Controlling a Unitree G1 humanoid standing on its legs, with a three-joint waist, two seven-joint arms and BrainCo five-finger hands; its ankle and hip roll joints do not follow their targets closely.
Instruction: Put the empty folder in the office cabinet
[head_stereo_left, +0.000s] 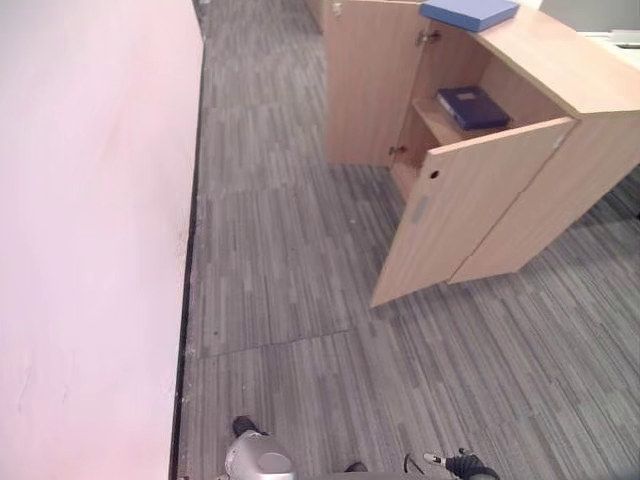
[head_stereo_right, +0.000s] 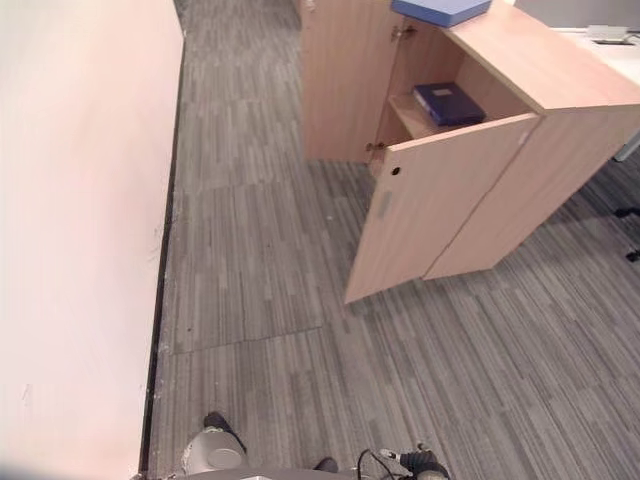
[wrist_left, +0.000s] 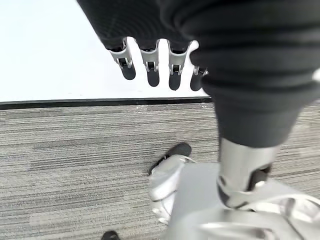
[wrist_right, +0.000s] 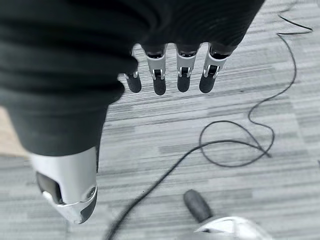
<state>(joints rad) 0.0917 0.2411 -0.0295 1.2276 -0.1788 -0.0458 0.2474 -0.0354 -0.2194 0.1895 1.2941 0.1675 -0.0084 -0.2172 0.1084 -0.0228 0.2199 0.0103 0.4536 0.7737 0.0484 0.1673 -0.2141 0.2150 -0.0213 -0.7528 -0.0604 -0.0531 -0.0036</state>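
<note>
A wooden office cabinet (head_stereo_left: 560, 70) stands at the upper right with both doors swung open; the nearer door (head_stereo_left: 460, 215) juts toward me. A dark blue folder (head_stereo_left: 472, 106) lies flat on the shelf inside. On the cabinet's top, at the far end, lies a light blue folder (head_stereo_left: 470, 12). My left hand (wrist_left: 150, 70) hangs at my side over the carpet, near the wall, with straight fingers and nothing in it. My right hand (wrist_right: 170, 75) hangs the same way over the carpet, open and empty. Both hands are far from the cabinet.
A long pale wall (head_stereo_left: 90, 200) with a dark base strip runs along the left. Grey striped carpet (head_stereo_left: 290, 260) stretches between me and the cabinet. A white desk corner (head_stereo_left: 625, 40) shows behind the cabinet at the far right.
</note>
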